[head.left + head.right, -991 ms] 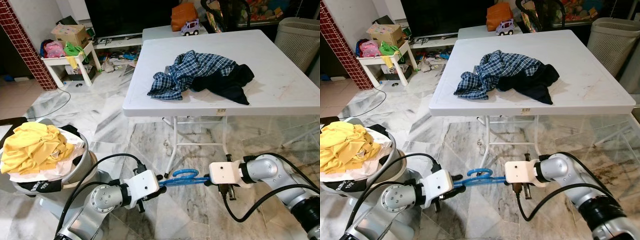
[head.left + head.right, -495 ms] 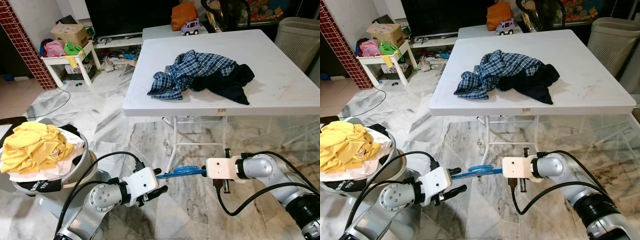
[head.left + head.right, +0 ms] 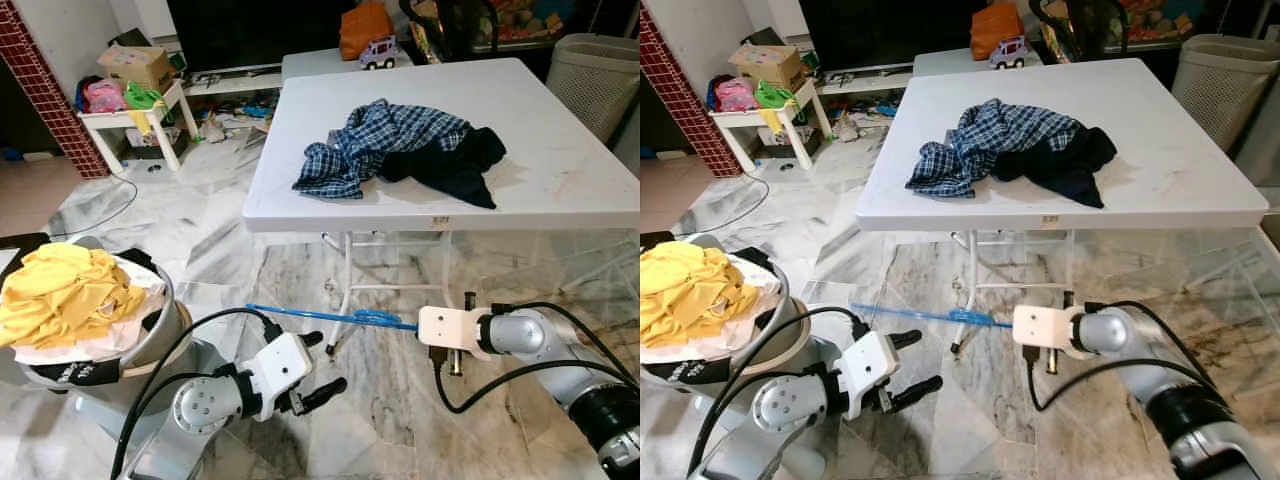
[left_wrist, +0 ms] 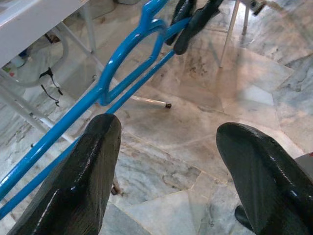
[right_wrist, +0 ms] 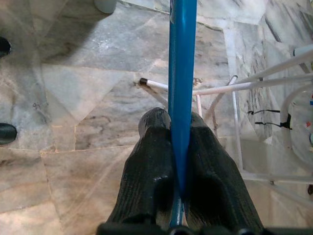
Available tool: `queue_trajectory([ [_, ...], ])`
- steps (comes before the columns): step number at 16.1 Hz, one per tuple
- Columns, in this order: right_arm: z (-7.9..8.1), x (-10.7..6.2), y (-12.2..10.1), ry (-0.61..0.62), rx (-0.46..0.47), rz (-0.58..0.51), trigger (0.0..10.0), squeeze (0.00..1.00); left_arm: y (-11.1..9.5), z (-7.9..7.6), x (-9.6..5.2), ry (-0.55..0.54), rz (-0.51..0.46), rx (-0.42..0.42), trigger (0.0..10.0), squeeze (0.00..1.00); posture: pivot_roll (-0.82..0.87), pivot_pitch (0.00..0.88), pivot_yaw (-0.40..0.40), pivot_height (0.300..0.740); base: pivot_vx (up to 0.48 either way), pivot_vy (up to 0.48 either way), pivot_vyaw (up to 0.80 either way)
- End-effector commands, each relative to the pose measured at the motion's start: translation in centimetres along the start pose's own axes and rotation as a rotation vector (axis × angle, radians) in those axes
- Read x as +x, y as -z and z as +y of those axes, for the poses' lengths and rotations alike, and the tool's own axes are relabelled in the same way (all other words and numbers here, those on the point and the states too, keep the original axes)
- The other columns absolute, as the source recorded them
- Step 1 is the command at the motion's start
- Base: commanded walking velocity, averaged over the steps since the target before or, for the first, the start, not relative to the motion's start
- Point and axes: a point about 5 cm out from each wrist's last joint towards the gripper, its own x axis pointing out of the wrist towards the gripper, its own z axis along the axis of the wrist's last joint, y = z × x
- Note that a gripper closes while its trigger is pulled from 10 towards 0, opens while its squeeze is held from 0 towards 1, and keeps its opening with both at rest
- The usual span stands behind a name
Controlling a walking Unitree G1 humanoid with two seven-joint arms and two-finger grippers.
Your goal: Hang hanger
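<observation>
A blue plastic hanger [image 3: 330, 317] hangs level above the marble floor, in front of the table's legs. My right gripper [image 3: 410, 325] is shut on the end of it nearest the hook; in the right wrist view the bar [image 5: 182, 73] runs out from between the two fingers [image 5: 151, 161]. My left gripper [image 3: 326, 360] sits lower and to the left, open and holding nothing. Seen from the left wrist, the hanger [image 4: 122, 68] passes beyond the spread fingers [image 4: 83, 186] without touching them.
A white folding table [image 3: 560, 170] carries a plaid shirt [image 3: 375, 140] and a dark garment [image 3: 455, 165]; its metal legs [image 3: 350, 290] stand just behind the hanger. A basket of yellow clothes [image 3: 70, 300] is at my left. A white hamper [image 3: 600, 70] stands far right.
My left gripper has let go of the hanger and opened. The right gripper keeps hold, and the hanger now stretches level out to the left.
</observation>
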Motion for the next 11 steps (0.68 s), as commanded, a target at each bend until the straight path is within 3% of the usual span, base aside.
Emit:
queue_trajectory([
  [1,-0.9,0.0,-0.4,0.043,0.004,-0.007,0.0,0.0,0.1,0.2,-0.4,-0.016,0.014,0.006,10.0,1.0,-0.08,0.0,0.082,0.74,0.0,0.0,0.0],
  [4,-1.1,0.0,-0.2,0.079,0.009,0.0,0.0,0.0,0.4,-0.1,-0.1,-0.059,0.015,0.006,10.0,1.0,-0.08,0.0,0.079,0.74,0.0,0.0,0.0],
  [6,-1.3,-0.1,0.7,0.156,0.09,0.032,0.0,0.0,-0.1,1.4,-0.3,-0.268,-0.025,0.039,10.0,1.0,-0.09,0.0,0.078,0.74,0.0,0.0,0.0],
  [7,-1.3,-0.2,1.1,0.205,0.174,0.03,0.0,0.0,-0.4,1.9,-0.5,-0.387,-0.055,0.01,10.0,1.0,-0.09,0.0,0.076,0.74,0.0,0.0,0.0],
  [8,-1.4,-0.2,1.4,0.318,0.409,-0.01,0.0,0.0,-0.8,2.2,-1.1,-0.555,-0.103,-0.059,10.0,1.0,-0.09,0.0,0.073,0.74,0.0,0.0,0.0],
  [11,-0.6,-0.5,1.8,0.432,0.754,-0.05,0.0,0.0,-0.4,1.8,-2.0,-0.743,-0.124,-0.184,10.0,1.0,-0.09,0.0,0.07,0.74,0.0,0.0,0.0],
])
